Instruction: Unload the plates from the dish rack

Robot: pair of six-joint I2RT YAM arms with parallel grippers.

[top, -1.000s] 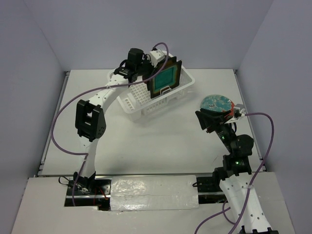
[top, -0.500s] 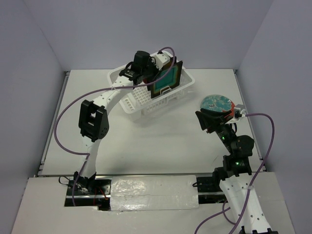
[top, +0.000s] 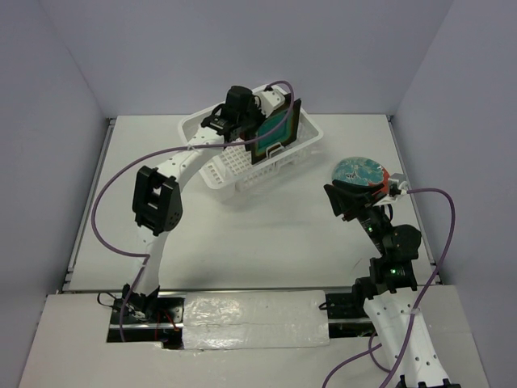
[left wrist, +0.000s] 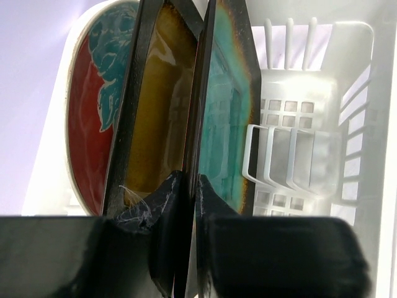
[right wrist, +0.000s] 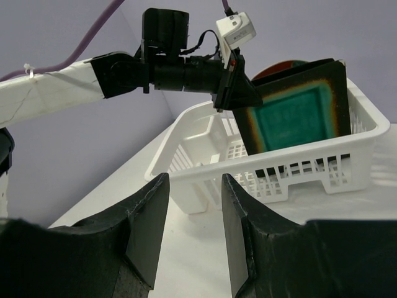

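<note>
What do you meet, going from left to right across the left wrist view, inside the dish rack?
round red plate → amber square plate → teal square plate → white dividers → rack wall

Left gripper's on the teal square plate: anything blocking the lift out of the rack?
Nothing visible above the teal square plate; the amber square plate stands close beside it, rack dividers on the other side.
</note>
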